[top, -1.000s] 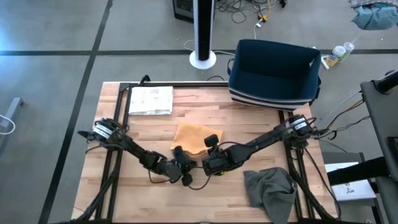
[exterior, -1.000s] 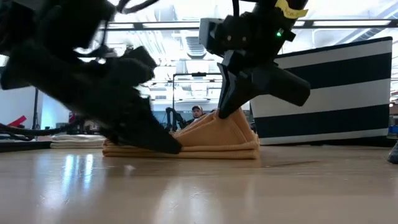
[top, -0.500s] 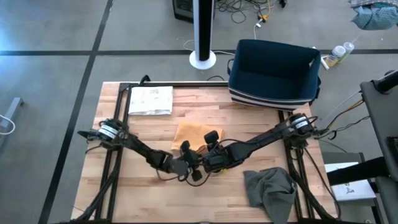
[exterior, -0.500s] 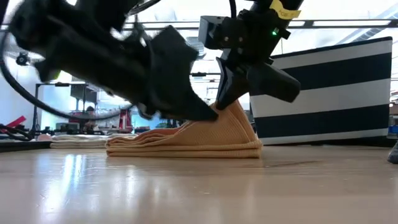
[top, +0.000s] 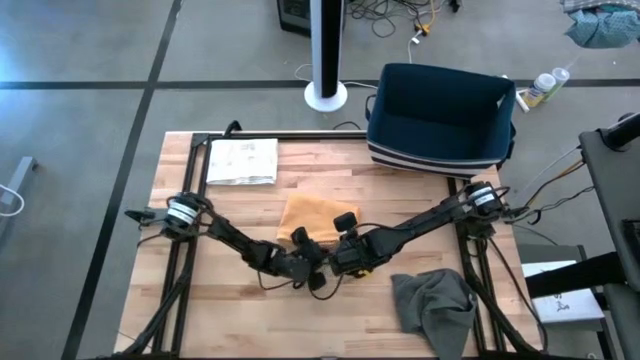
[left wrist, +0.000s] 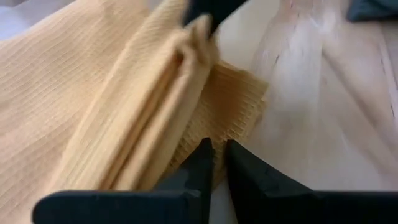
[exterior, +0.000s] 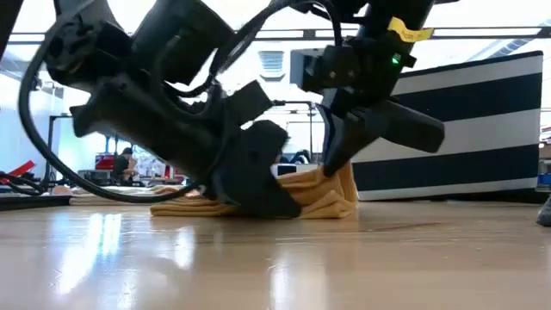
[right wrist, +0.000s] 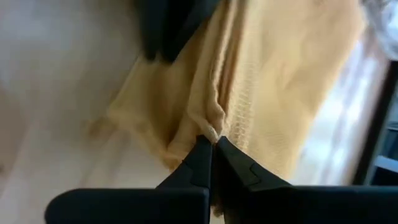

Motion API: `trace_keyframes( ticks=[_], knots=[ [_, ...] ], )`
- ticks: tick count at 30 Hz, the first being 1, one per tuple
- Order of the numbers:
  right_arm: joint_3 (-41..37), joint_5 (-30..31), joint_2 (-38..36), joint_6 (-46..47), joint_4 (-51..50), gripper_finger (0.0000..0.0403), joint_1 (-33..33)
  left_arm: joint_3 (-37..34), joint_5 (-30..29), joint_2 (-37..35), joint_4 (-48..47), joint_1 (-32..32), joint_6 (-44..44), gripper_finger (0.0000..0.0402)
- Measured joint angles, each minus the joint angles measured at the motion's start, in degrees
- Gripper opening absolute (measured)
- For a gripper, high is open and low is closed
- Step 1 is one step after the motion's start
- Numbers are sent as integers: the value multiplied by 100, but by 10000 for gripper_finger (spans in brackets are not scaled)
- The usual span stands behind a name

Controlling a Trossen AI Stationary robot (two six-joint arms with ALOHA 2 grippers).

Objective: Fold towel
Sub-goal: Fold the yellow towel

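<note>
While both arms meet over the middle of the bench (top: 200,310) in the high view, the yellow towel (top: 308,215) lies partly folded just toward twelve o'clock of the two wrists, with a white sheet (top: 243,160) at ten o'clock, a dark striped bin (top: 440,115) at one o'clock and a grey cloth (top: 430,300) at five o'clock, well apart from the work. From the low view the right end effector (exterior: 331,168) pinches a raised ridge of the towel while the rest rests in flat layers, and the left end effector (exterior: 275,202) comes in low at the near edge, its tips against the fabric. Seen from the left wrist, the left end effector (left wrist: 216,158) is nearly closed with only a slit between the fingers, at the towel's corner; whether cloth is caught there cannot be told. Seen from the right wrist, the right end effector (right wrist: 212,149) is closed tight on a gathered pleat. Judging from this, the fold goes best if both tips carry the near edge together toward twelve o'clock at equal height, keeping it taut and square to the far edge, and let go only once the layers lie aligned; an uneven pull would likely drag the lower layers askew.
</note>
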Motion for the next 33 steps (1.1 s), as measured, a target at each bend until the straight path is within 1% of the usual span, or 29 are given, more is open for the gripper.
trace_keyframes(
  ticks=[2, 7, 10, 14, 15, 18, 19, 23, 28, 31, 33],
  knots=[
    [-49, -151, 0, 113, 138, 3, 45, -124, -16, -91, 16, -1, -82, 38],
    [-68, -190, 0, 264, 500, 3, 127, -260, -12, -169, 249, -3, -112, 38],
    [-44, -401, 0, 325, 628, 3, 136, -252, 161, -182, 351, -18, -59, 38],
    [-95, -481, 18, 337, 618, 3, 146, -236, 333, -261, 366, -120, -11, 38],
    [-122, -648, 22, 329, 608, 3, 147, -238, 375, -311, 324, -157, -12, 38],
    [-226, -1471, 26, 397, 849, 3, 152, -240, 480, -447, 83, -291, -53, 38],
    [-266, -1603, 26, 420, 985, 3, 173, -241, 484, -466, 26, -338, -72, 38],
    [-359, -1625, 26, 399, 1238, 3, 232, -238, 577, -521, -127, -453, -156, 38],
    [-374, -1618, 26, 425, 1231, 3, 224, -300, 487, -675, -770, -488, -337, 38],
    [-365, -1576, 26, 477, 1234, 3, 221, -483, 391, -765, -761, -475, -483, 38],
    [-320, -1421, 26, 514, 1189, 3, 224, -608, 286, -825, -746, -477, -616, 38]
  ],
)
